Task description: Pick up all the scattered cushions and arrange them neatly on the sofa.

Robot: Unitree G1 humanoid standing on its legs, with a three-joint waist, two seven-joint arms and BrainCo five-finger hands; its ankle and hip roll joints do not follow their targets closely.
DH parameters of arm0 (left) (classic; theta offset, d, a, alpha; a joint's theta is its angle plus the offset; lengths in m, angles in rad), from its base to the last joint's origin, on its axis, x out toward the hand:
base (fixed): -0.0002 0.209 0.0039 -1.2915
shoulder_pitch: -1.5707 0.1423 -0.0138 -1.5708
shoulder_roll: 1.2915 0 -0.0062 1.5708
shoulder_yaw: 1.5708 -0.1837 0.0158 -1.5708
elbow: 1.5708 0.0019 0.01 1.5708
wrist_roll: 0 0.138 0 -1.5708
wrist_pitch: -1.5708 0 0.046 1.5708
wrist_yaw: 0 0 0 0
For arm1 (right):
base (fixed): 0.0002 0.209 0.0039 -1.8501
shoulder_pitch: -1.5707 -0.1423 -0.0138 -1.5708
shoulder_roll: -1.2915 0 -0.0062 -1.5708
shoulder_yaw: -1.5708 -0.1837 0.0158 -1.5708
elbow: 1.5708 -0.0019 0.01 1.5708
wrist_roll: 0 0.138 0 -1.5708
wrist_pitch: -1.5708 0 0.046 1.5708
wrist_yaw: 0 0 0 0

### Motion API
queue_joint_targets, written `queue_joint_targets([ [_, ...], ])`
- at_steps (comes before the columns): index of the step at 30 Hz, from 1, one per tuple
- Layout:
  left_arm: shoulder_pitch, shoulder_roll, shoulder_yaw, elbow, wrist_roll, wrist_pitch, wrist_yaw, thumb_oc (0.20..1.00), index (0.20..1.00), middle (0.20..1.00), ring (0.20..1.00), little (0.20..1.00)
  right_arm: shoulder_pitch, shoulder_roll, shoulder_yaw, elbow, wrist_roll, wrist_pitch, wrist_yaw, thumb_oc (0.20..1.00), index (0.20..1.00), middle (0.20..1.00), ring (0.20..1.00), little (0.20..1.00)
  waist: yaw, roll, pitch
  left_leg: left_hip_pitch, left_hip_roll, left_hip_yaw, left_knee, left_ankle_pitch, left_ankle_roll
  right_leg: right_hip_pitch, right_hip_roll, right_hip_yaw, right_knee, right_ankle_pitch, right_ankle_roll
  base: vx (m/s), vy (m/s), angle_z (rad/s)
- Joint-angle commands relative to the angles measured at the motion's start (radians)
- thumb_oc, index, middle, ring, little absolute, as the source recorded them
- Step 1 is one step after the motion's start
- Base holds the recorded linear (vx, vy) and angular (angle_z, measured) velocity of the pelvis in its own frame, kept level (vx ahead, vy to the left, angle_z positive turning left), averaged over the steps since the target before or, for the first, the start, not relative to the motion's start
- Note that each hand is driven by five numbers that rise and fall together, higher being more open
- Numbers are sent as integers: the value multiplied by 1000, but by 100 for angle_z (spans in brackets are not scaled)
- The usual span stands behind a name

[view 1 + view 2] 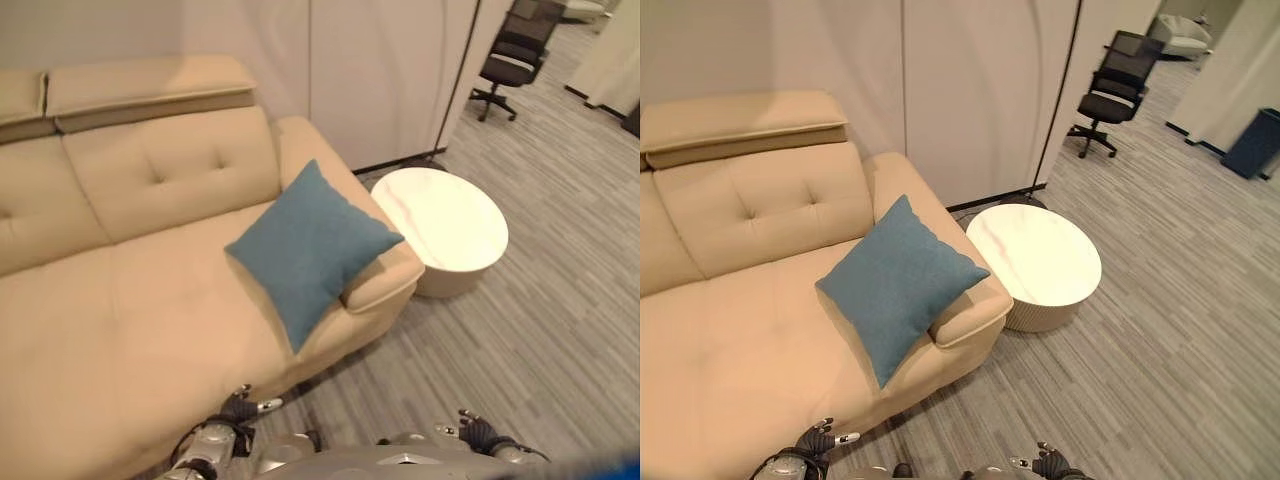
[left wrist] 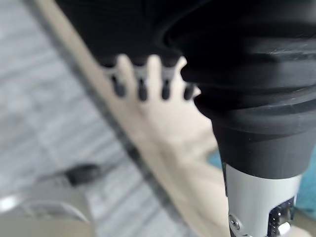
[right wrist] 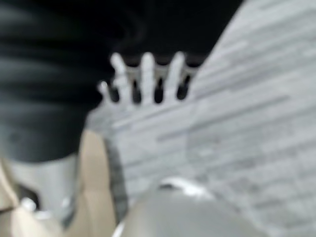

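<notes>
A blue cushion (image 1: 312, 250) sits on the beige sofa (image 1: 120, 320), standing on one corner like a diamond. Its upper right edge leans against the sofa's right armrest (image 1: 385, 280) and its lower point rests on the seat near the front edge. In the left eye view it lies at about 12 o'clock from the robot's hands, well apart from both. The seat around the cushion is bare; the back cushions with their button tufts run off toward 10 o'clock.

A round white table (image 1: 442, 230) stands on the grey striped carpet (image 1: 560, 300) just beside the armrest, at about 2 o'clock from the cushion. A black office chair (image 1: 1110, 95) stands far back at 1 o'clock, near a pale partition wall (image 1: 380, 70). A dark blue bin (image 1: 1252, 142) stands at the far right in the right eye view.

The left hand (image 1: 245, 405) hangs low at 6 o'clock, by the sofa's front edge, holding nothing. In its wrist view the fingers (image 2: 140, 89) point out straight and relaxed over the sofa's edge. The right hand (image 1: 475, 430) hangs low at 5 o'clock over the carpet, also holding nothing; in its wrist view the fingers (image 3: 148, 74) are spread and straight.
</notes>
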State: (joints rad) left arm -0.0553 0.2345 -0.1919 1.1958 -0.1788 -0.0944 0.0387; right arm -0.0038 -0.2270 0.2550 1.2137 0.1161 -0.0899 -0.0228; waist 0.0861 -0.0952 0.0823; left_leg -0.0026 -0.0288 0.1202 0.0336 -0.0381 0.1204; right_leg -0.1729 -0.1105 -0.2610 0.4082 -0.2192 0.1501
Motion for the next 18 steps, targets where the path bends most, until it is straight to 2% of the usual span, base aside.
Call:
queue_joint_targets([
  [1, -42, 18, 6, -38, -58, -44, 25, 1000, 1000, 1000, 1000, 1000, -26, -20, -5, -19, 47, -23, -9, 1000, 1000, 1000, 1000, 1000, -28, -24, 29, 11, -21, -156, -12, 10, -122, 50, 29, 198, -357, 282, 15, 234, -88, 144],
  [2, -49, 20, 8, -39, -69, -47, 28, 1000, 1000, 1000, 1000, 1000, -26, -20, -7, -22, 51, -21, -8, 1000, 1000, 1000, 1000, 1000, -40, -26, 31, 17, -23, -189, -16, 5, -128, 26, 33, 223, -385, 300, 19, 297, -121, 170],
  [4, -51, 18, 5, -33, -68, -48, 25, 1000, 1000, 1000, 1000, 1000, -14, -21, -18, -19, 50, -15, -10, 1000, 1000, 1000, 1000, 1000, -48, -35, 29, 22, -38, -233, -10, -4, -137, 58, 16, 179, -410, 312, 25, 160, -94, 158],
  [5, -45, 14, 8, -25, -65, -51, 22, 1000, 1000, 1000, 1000, 1000, -10, -21, -16, -22, 44, -16, -10, 1000, 1000, 1000, 1000, 1000, -50, -39, 25, 19, -38, -233, -7, -9, -140, 74, 8, 153, -418, 319, 26, 122, -116, 166],
  [6, -45, 13, 5, -19, -66, -50, 21, 1000, 1000, 1000, 1000, 1000, -8, -23, -16, -23, 44, -20, -9, 1000, 1000, 1000, 1000, 1000, -56, -40, 19, 13, -37, -236, -3, -9, -143, 82, 14, 165, -422, 317, 20, 177, -184, 121],
  [7, -38, 13, 9, -29, -80, -50, 18, 1000, 1000, 1000, 1000, 1000, -1, -31, -23, -21, 49, -23, -10, 1000, 1000, 1000, 1000, 1000, -65, -41, 14, 4, -25, -227, 33, -27, -158, 105, 13, 141, -430, 308, 14, 140, -131, 66],
  [8, -38, 13, 9, -29, -80, -50, 18, 1000, 1000, 1000, 1000, 1000, -1, -31, -23, -21, 49, -23, -10, 1000, 1000, 1000, 1000, 1000, -65, -41, 15, 4, -25, -227, 33, -27, -158, 105, 13, 140, -430, 308, 14, 126, -126, 53],
  [9, -32, 12, 12, -41, -91, -52, 18, 1000, 1000, 1000, 1000, 1000, 4, -36, -30, -19, 54, -25, -11, 1000, 1000, 1000, 1000, 1000, -66, -44, 17, -9, -15, -189, 69, -34, -168, 118, 7, 117, -428, 301, 10, 30, -42, 50],
  [10, -31, 12, 12, -41, -91, -51, 18, 1000, 1000, 1000, 1000, 1000, 4, -36, -30, -19, 54, -25, -11, 1000, 1000, 1000, 1000, 1000, -68, -43, 17, -11, -14, -191, 74, -37, -168, 119, 8, 115, -428, 300, 10, 61, -106, 80],
  [11, -30, 10, 17, -42, -97, -52, 18, 1000, 1000, 1000, 1000, 1000, 6, -42, -30, -21, 57, -29, -14, 1000, 1000, 1000, 1000, 1000, -75, -48, 26, -38, 10, -125, 140, -36, -178, 142, 10, 89, -420, 283, -4, 45, -91, 88],
  [12, -35, 10, 17, -44, -100, -49, 20, 1000, 1000, 1000, 1000, 1000, 4, -43, -32, -19, 56, -27, -15, 1000, 1000, 1000, 1000, 1000, -80, -49, 31, -53, 29, -77, 163, -29, -179, 151, 8, 65, -413, 270, -10, 72, -108, 98],
  [13, -48, 13, 6, -48, -103, -46, 21, 1000, 1000, 1000, 1000, 1000, 2, -42, -31, -13, 62, -24, -18, 1000, 1000, 1000, 1000, 1000, -87, -51, 36, -78, 69, -8, 156, -10, -180, 166, 6, 32, -412, 254, -16, 41, -44, 71],
  [14, -48, 13, 6, -48, -103, -46, 21, 1000, 1000, 1000, 1000, 1000, 2, -42, -31, -13, 62, -24, -18, 1000, 1000, 1000, 1000, 1000, -88, -51, 36, -79, 69, -9, 157, -10, -180, 166, 6, 31, -412, 253, -16, 57, -10, 80],
  [16, -50, 15, 2, -50, -101, -46, 22, 1000, 1000, 1000, 1000, 1000, 9, -42, -38, -8, 67, -21, -19, 1000, 1000, 1000, 1000, 1000, -88, -47, 27, -101, 92, 26, 79, 38, -182, 190, 14, -3, -432, 247, -9, 81, 16, 69],
  [17, -50, 15, 2, -50, -101, -46, 22, 1000, 1000, 1000, 1000, 1000, 9, -42, -38, -8, 67, -22, -19, 1000, 1000, 1000, 1000, 1000, -89, -48, 26, -101, 91, 24, 77, 40, -182, 191, 13, -5, -433, 247, -9, 166, 55, 54],
  [18, -49, 15, 2, -53, -98, -46, 23, 1000, 1000, 1000, 1000, 1000, 10, -40, -39, -9, 66, -22, -19, 1000, 1000, 1000, 1000, 1000, -86, -45, 19, -134, 112, 51, 29, 91, -194, 205, 19, -16, -442, 237, -5, 192, 82, 48],
])
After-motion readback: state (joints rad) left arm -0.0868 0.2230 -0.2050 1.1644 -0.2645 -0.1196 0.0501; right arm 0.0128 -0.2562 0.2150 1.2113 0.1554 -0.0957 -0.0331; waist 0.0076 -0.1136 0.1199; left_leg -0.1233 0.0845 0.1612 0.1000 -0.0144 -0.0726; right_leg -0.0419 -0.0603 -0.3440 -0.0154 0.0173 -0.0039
